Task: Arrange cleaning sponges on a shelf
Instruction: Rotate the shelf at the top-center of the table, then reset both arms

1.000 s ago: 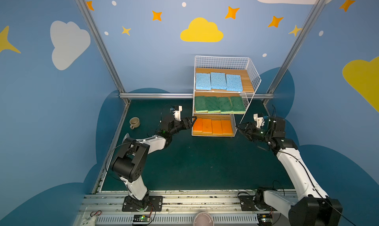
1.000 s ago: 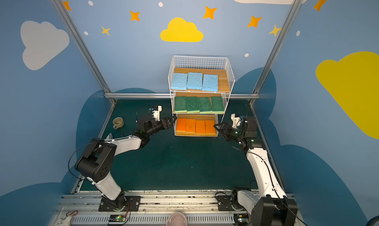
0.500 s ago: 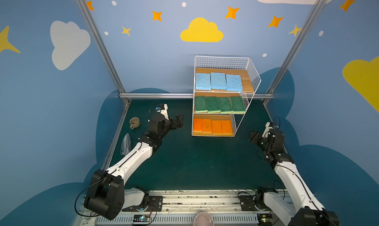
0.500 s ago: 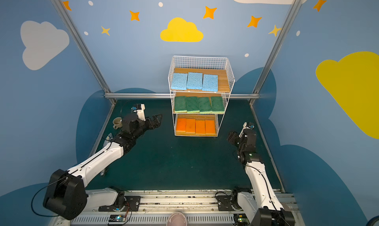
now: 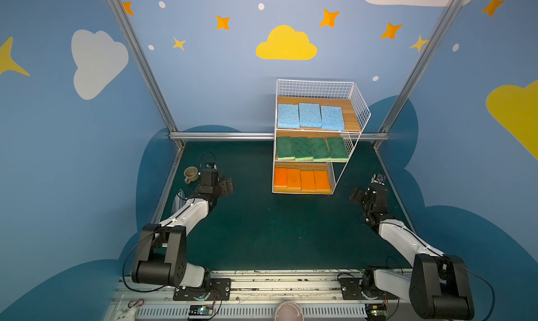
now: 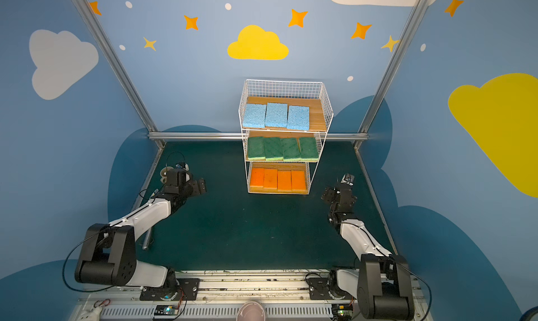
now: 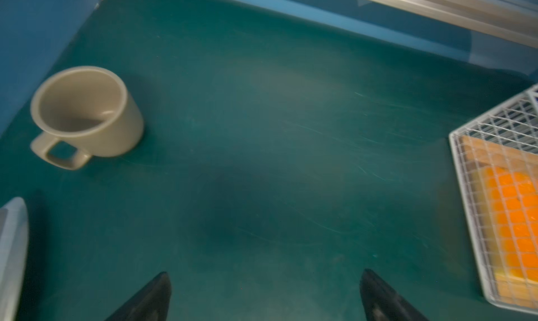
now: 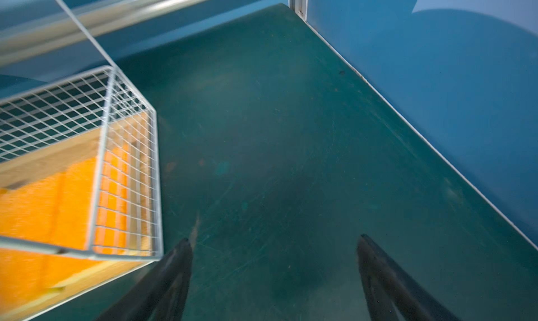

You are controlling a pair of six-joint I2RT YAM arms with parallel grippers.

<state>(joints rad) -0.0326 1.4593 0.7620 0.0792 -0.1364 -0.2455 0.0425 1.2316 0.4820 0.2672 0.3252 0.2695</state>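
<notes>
The shelf (image 5: 314,85) is a white wire rack with three stepped wooden boards, at the back of the green mat in both top views. Three light blue cleaning sponges (image 5: 310,115) lie on the top board, several green ones (image 5: 311,149) on the middle board and several orange ones (image 5: 301,180) on the bottom board. My left gripper (image 5: 228,186) hangs open and empty left of the shelf, well apart from it. Over the mat to the right of the shelf, my right gripper (image 5: 356,194) is open and empty too. Both wrist views show wide jaws over bare mat, left gripper (image 7: 265,275), right gripper (image 8: 273,241).
A beige mug (image 5: 190,174) stands near the left wall, just behind my left wrist. A metal trowel (image 5: 180,195) lies along the left edge, partly under the left arm. A metal rail (image 5: 221,136) crosses behind the mat. Blue walls close in both sides.
Both arms have drawn back from the shelf's bottom board, the left toward the mug, the right toward the right wall. The right gripper's jaws have spread wider.
</notes>
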